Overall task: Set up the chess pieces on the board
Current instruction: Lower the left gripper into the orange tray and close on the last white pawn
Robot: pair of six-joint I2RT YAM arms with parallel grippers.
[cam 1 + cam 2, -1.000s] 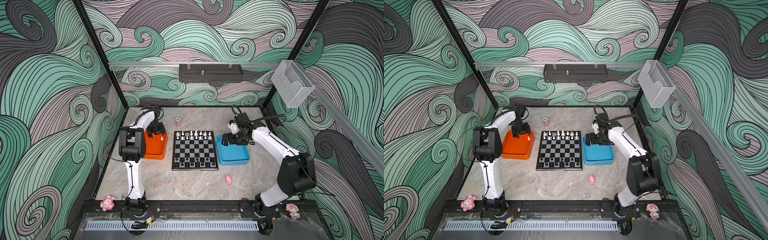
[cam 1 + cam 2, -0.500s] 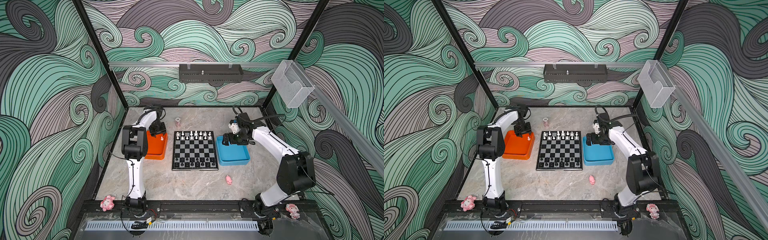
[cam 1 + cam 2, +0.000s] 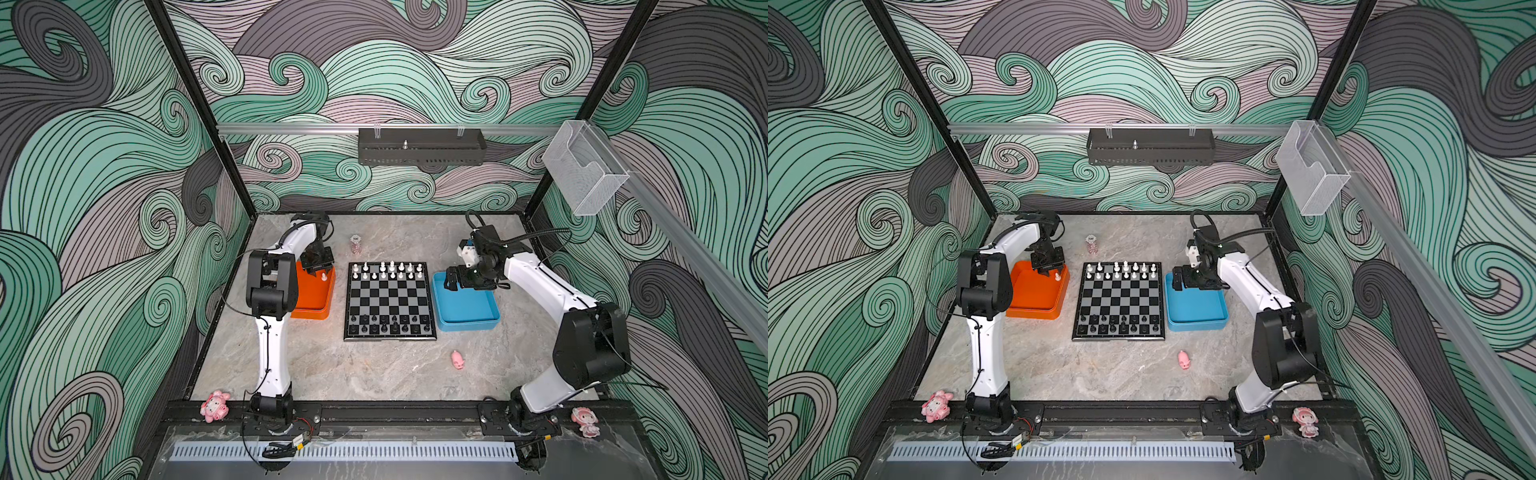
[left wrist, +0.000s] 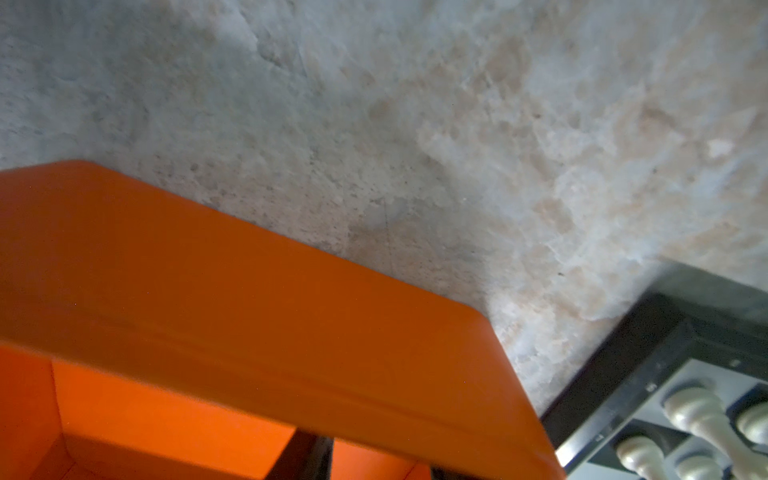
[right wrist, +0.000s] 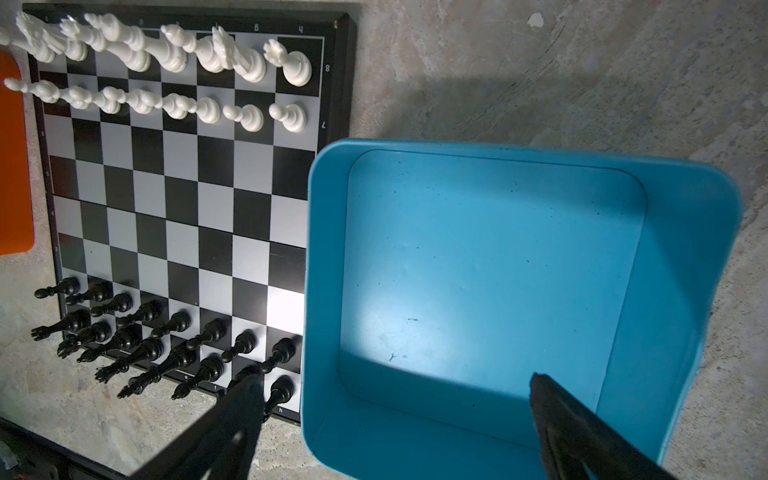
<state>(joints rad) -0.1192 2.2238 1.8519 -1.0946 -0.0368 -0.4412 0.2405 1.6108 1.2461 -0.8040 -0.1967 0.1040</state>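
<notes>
The board (image 3: 390, 299) lay mid-table, with white chess pieces (image 3: 390, 270) on its far rows and black chess pieces (image 3: 390, 326) on its near rows. One white pawn (image 3: 323, 276) stood in the orange tray (image 3: 313, 297), just beneath the left gripper (image 3: 319, 270). Its jaws were closing but had not yet closed on the pawn. The right wrist view showed the right gripper (image 5: 392, 376) spread wide and empty over the blue tray (image 5: 324, 249).
</notes>
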